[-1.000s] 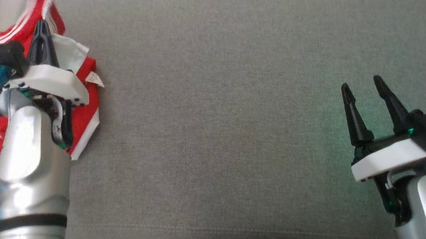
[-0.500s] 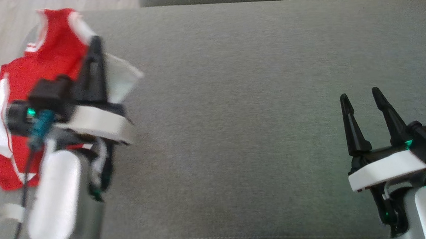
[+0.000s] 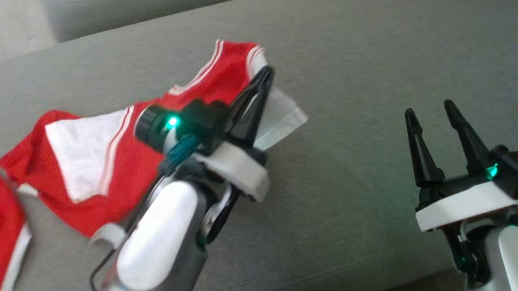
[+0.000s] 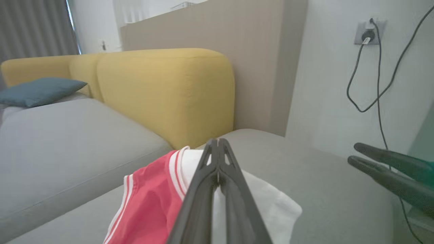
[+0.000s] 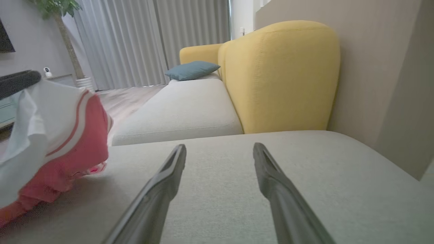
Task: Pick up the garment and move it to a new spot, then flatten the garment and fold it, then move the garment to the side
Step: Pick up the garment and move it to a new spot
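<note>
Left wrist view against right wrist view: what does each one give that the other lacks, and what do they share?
Left wrist view: a wall socket with dangling cables, and the left claw shut, pinching the garment at its white edge. Right wrist view: a potted plant, wooden floor, and the right claw open over the grey seat. Shared: the red-and-white garment, yellow backrest, blue pillow, curtains, grey seat.

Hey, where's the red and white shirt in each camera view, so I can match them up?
Head view: the shirt spreads from the left edge to the centre, its white edge pinched by the left hand.
Left wrist view: bottom centre, either side of that hand.
Right wrist view: at the left edge.
Shared landmark: the grey seat cushion beneath it in all three.
</note>
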Controlling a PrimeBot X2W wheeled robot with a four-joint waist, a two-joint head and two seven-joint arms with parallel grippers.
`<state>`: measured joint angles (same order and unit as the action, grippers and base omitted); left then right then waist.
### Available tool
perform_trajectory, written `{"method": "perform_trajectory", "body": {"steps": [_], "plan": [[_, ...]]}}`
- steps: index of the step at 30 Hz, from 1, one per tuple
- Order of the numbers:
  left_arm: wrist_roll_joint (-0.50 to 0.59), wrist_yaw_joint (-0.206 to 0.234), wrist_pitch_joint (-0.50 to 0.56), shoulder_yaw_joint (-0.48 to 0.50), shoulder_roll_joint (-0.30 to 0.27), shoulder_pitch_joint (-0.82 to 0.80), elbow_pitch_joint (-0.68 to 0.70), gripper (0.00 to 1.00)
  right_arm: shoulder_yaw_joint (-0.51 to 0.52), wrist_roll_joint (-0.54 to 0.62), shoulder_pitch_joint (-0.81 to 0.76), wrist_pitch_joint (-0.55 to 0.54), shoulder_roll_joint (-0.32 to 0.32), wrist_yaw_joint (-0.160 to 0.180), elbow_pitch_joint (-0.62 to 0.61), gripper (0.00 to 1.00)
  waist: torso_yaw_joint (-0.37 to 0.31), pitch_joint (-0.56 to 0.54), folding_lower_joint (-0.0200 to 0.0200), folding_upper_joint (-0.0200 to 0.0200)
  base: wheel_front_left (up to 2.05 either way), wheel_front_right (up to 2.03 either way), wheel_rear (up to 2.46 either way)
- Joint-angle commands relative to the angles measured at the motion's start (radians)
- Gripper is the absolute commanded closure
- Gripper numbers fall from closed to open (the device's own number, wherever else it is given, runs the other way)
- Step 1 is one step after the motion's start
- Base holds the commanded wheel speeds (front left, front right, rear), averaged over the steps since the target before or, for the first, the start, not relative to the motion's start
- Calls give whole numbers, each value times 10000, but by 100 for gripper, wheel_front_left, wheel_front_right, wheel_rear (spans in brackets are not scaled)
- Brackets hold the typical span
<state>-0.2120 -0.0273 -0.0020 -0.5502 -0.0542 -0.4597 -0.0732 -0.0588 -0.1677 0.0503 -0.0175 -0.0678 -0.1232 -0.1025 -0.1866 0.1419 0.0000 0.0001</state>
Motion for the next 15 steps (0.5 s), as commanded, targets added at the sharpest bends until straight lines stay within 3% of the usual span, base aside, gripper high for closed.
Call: {"method": "perform_trajectory", "body": {"steps": [1, 8, 15], "plan": [[-147, 51, -155, -4, 22, -954, 174, 100, -286, -118, 405, 105, 73, -75, -406, 0, -1029, 529, 0, -1, 0, 0, 0], [-1137, 671, -618, -1381, 36, -2473, -417, 100, -447, -355, 650, 388, 131, -75, -241, 0, -1984, 1261, 0, -1, 0, 0, 0], [-2102, 1185, -794, -2462, 38, -3755, -2394, 100, -580, -649, 979, 831, 166, -75, 41, 0, -2511, 2278, 0, -1, 0, 0, 0]]}}
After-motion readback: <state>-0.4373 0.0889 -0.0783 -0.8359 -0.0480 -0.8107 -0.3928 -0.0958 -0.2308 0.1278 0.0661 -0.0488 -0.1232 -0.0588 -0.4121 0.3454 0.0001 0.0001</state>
